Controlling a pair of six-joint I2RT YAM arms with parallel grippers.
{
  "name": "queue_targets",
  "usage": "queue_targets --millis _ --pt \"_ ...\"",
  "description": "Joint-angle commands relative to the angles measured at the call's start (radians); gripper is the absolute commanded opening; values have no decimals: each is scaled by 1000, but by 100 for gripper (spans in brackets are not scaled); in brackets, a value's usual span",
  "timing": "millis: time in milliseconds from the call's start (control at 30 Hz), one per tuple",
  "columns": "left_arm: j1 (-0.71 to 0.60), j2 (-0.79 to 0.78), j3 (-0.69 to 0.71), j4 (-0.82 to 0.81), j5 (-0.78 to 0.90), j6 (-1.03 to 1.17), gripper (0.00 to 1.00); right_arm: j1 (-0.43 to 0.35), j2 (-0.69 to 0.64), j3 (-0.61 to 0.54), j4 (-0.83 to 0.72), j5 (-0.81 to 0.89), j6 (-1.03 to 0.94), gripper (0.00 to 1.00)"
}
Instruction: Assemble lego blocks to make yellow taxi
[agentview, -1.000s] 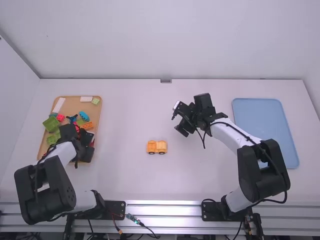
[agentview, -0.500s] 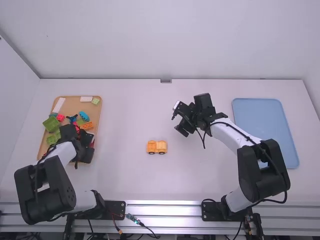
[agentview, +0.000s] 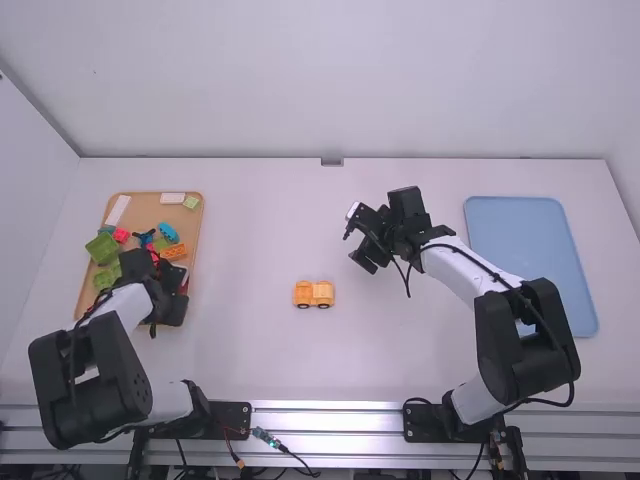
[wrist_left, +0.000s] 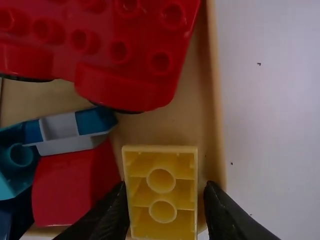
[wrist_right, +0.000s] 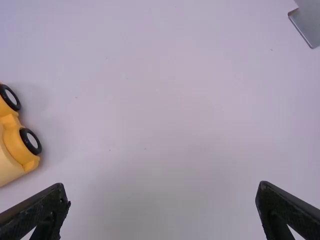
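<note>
My left gripper (agentview: 172, 292) is low over the near part of the wooden tray (agentview: 199, 222). In the left wrist view the left gripper (wrist_left: 166, 186) stands open, its fingers on either side of a yellow block (wrist_left: 186, 187) whose hollow underside faces up; a narrow gap shows beside one finger. The yellow wheeled base (agentview: 313, 294) sits mid-table, and in the right wrist view part of this wheeled base (wrist_right: 12, 150) shows at the edge. My right gripper (agentview: 368, 240) is held above the table, beyond and to the right of the base; the right gripper (wrist_right: 162, 192) is open with nothing between its fingers.
Beside the yellow block in the tray lie a red wheeled piece (wrist_left: 125, 82), a red block (wrist_left: 62, 185) and a blue and grey piece (wrist_left: 60, 127). Green blocks (agentview: 102, 248) and other pieces share the tray. A blue tray (agentview: 530, 215) stands at the right.
</note>
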Motion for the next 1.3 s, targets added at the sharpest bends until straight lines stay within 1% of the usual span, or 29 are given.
queue_targets --millis 0,67,433,533,567,633,667,733,767,800,933,967,1100,1267 --pt "5 -13 -11 -6 -7 -12 36 -3 -24 30 -1 -2 5 99" --pt "5 -13 -11 -6 -31 -31 32 -3 -24 30 -2 -2 5 99" --pt "4 -13 -11 1 -40 -46 30 -3 -24 30 -2 -2 5 99" --pt "5 -13 -11 1 -37 -47 40 -3 -24 30 -3 -2 5 99" --pt "5 -13 -11 1 -37 -48 41 -3 -24 30 -3 -2 5 99" --pt "4 -13 -11 -2 -37 -51 52 -3 -24 30 -5 -2 5 99" --pt "4 -13 -11 -3 -37 -57 54 -3 -24 30 -5 -2 5 99" --pt "4 -13 -11 -3 -37 -57 52 -3 -24 30 -5 -2 5 99" --pt "4 -13 -11 -2 -37 -56 48 -3 -24 30 -5 -2 5 99" --pt "4 -13 -11 -3 -38 -57 47 -3 -24 30 -4 -2 5 99" --pt "5 -13 -11 -1 -37 -72 46 -3 -24 30 -5 -2 5 99" --pt "6 -13 -11 -2 -34 -72 44 -3 -24 30 -5 -2 5 99" --pt "5 -13 -14 6 -18 -71 46 -3 -24 30 -5 -2 5 99" --pt "5 -13 -15 6 -17 -73 45 -3 -24 30 -5 -2 5 99"
